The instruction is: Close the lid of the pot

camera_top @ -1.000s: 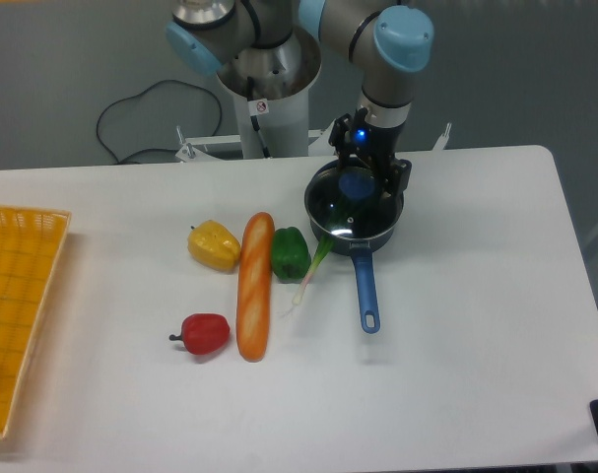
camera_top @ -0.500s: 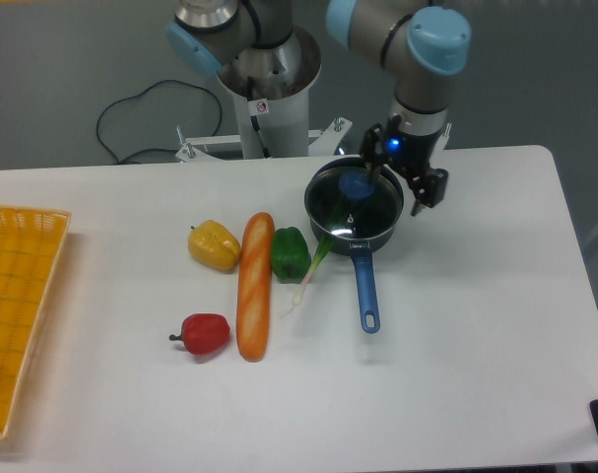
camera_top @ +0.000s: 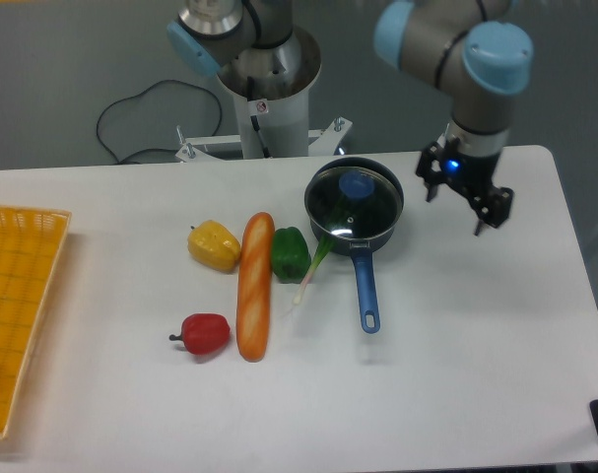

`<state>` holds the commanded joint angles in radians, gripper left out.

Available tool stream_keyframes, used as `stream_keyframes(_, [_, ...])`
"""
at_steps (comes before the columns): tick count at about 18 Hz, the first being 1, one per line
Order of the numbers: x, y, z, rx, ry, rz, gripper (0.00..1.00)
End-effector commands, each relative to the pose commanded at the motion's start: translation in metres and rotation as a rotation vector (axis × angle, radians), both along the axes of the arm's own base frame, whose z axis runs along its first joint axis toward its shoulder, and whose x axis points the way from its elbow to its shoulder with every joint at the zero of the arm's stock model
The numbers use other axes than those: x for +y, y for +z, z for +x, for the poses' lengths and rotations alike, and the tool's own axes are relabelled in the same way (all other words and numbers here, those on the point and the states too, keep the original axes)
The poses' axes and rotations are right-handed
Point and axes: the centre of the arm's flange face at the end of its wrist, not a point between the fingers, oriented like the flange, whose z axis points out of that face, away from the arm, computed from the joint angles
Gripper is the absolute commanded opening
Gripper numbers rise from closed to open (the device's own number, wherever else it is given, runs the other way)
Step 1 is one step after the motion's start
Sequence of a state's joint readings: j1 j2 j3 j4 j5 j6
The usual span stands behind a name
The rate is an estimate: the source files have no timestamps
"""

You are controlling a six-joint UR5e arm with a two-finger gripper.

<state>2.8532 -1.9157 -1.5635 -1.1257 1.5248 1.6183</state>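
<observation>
One pot (camera_top: 355, 222) is sitting near the back of the white table (camera_top: 476, 345), its blue handle pointing toward the camera, and one pot lid (camera_top: 355, 200) is lying flat on top of it, blue knob in the centre. Three peppers are lying out: a yellow pepper (camera_top: 214, 245), a green pepper (camera_top: 291, 253) and a red pepper (camera_top: 204, 333). One baguette (camera_top: 254, 285) is stretching between them, and one green onion (camera_top: 313, 265) is slanting from the pot's edge past the green pepper. One yellow basket (camera_top: 18, 305) is sitting at the left edge. The gripper (camera_top: 463, 201) is hanging to the right of the pot, well apart from it, fingers spread wide, gripping nothing and touching nothing.
</observation>
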Motion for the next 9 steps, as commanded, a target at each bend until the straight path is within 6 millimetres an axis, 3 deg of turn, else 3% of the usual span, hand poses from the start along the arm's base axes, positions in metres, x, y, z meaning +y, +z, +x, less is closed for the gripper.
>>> stream_keyframes(4, [0.012, -0.002, -0.040, -0.022, 0.000, -0.038, 1.00])
stream_keyframes(6, [0.029, -0.008, -0.049, -0.006, -0.015, -0.074, 1.00])
stream_keyframes(9, [0.035, -0.010, -0.062, 0.007, -0.015, -0.083, 1.00])
